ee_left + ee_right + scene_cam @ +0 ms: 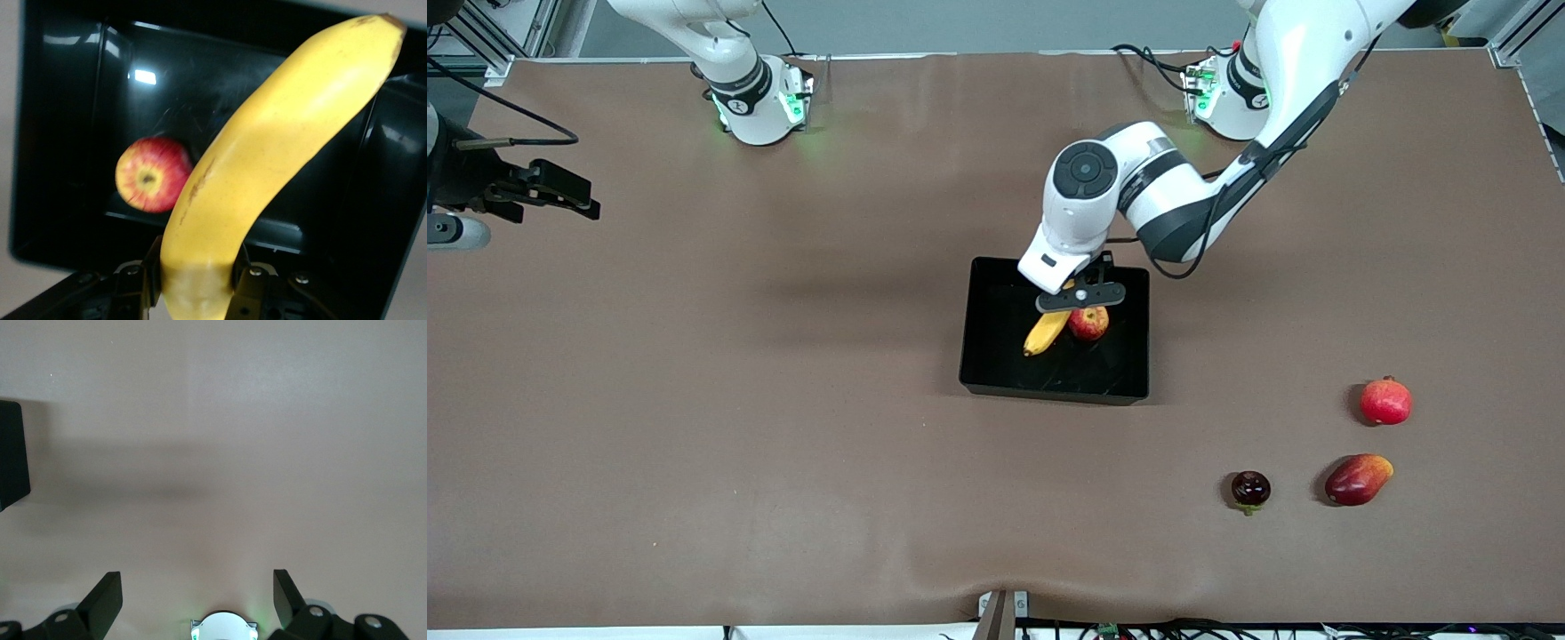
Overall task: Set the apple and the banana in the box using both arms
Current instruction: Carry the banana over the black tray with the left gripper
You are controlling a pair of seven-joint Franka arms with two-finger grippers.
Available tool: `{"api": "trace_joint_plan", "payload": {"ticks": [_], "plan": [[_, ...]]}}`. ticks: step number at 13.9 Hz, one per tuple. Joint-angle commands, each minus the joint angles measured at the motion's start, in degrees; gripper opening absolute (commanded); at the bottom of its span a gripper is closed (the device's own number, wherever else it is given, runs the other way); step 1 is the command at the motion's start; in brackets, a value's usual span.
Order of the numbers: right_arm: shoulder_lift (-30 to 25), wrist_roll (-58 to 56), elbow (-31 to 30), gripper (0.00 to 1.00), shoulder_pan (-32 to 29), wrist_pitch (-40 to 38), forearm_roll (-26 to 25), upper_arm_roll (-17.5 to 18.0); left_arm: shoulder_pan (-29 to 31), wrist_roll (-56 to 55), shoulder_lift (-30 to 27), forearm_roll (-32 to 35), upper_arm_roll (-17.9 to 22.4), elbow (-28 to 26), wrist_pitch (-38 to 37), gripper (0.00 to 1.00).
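Observation:
The black box (996,302) sits mid-table. The red-and-yellow apple (1088,323) lies in it. My left gripper (1080,298) is over the box, shut on one end of the yellow banana (1047,332), which hangs tilted down into the box beside the apple. The left wrist view shows the gripper (197,280) clamping the banana (267,167), with the apple (152,175) on the floor of the box (60,133). I cannot tell whether the banana's low tip touches the floor. My right gripper (585,201) waits open and empty at the right arm's end of the table, and its own view (197,587) shows bare table under it.
A red pomegranate (1386,401), a red-orange mango (1358,479) and a small dark fruit (1250,488) lie toward the left arm's end, nearer the front camera than the box. A corner of the box (10,453) shows in the right wrist view.

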Motion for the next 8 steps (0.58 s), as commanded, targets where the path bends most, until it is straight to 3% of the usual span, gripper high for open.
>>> {"api": "trace_joint_plan", "payload": {"ticks": [1, 4, 8], "plan": [[0.44, -0.53, 1.05, 1.00, -0.35, -0.58, 0.82, 0.22, -6.95, -0.85, 5.34, 1.72, 5.32, 8.78, -1.23, 0.00], [0.45, -0.61, 1.05, 1.00, -0.35, -0.49, 0.90, 0.22, -13.73, -0.15, 6.58, 1.63, 12.27, 11.25, -1.23, 0.00], [0.45, -0.53, 1.05, 1.00, -0.35, -0.41, 0.99, 0.22, -15.33, 0.20, 6.67, 2.07, 13.60, 10.99, -1.32, 0.00]]}}
